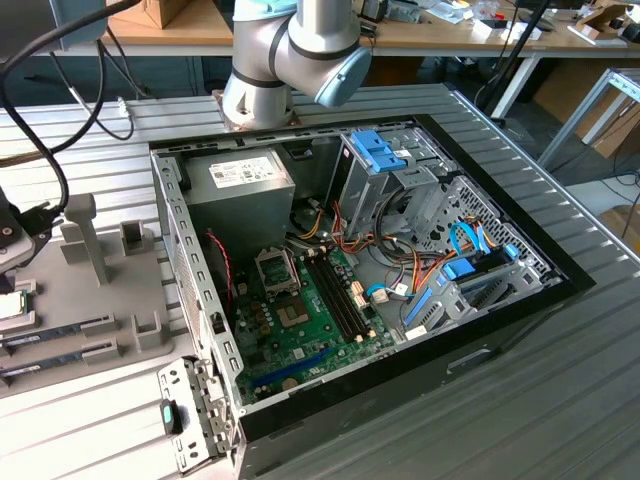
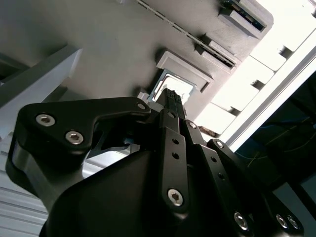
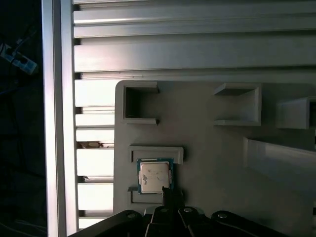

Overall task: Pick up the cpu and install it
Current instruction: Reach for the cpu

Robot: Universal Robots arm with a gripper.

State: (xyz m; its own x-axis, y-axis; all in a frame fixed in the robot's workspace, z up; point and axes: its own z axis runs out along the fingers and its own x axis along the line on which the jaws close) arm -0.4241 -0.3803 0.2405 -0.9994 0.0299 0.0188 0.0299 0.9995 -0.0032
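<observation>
The cpu (image 3: 154,175) is a small silver square with a green rim. It lies flat in a recessed holder on the grey fixture tray (image 3: 212,163). My gripper (image 3: 169,194) hovers just above it, shut with nothing in it, and its tip overlaps the chip's near edge in the first wrist view. In the second wrist view the black fingers (image 2: 170,98) converge over the same bright holder. In the exterior view my gripper (image 1: 12,250) is at the far left edge, over the cpu (image 1: 11,305). The open socket (image 1: 275,270) sits on the green motherboard (image 1: 300,320) inside the case.
The open computer case (image 1: 200,300) lies on its side, with a grey power supply (image 1: 240,190), drive cages and cables inside. Upright posts (image 1: 85,235) and memory sticks (image 1: 55,335) stand on the fixture tray. The arm's base (image 1: 260,90) is behind the case.
</observation>
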